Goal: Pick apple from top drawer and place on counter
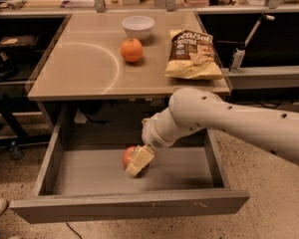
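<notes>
Centring the cream gripper (138, 162), now against the small round red apple (128, 155) in the shallow grey metal top drawer (184, 173), matters before lifting (whether it grips, I cannot tell).

Your robot arm (249, 128) has an off-white, smooth, glossy shell: a thick rounded tube coming in from the right edge of the frame. You'll see small dark round holes (282, 116) dotted along the shell; whether they hold screws is too small to tell. At mid-frame there's a bulbous rounded joint (192, 106), same white. After it a narrower white link tapers to a round wrist collar (154, 137) with a greyish seam. Your gripper (138, 162) is in the lower centre of the frame, just left of middle: blocky, pale cream-yellow, duller than the shell.
</notes>
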`<action>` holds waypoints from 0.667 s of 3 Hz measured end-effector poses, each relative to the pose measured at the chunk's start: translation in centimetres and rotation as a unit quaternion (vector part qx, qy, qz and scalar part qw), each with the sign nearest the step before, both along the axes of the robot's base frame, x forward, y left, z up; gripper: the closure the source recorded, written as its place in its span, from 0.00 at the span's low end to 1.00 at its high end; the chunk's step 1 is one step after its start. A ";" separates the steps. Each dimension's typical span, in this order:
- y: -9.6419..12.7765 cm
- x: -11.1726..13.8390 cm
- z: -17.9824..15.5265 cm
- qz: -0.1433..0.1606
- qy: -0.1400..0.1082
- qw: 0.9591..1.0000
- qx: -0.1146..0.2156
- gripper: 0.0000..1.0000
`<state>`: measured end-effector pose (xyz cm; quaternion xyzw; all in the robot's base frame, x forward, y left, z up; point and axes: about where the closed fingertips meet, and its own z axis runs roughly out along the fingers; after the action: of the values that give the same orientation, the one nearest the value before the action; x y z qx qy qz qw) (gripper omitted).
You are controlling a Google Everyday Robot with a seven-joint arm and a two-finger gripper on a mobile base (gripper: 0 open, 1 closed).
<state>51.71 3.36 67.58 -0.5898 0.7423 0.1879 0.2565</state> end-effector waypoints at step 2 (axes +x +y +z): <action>1.3 0.2 -4.2 -0.017 0.031 0.999 0.035 0.00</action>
<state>51.94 4.69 63.40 -0.5613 0.7530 0.2274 0.2575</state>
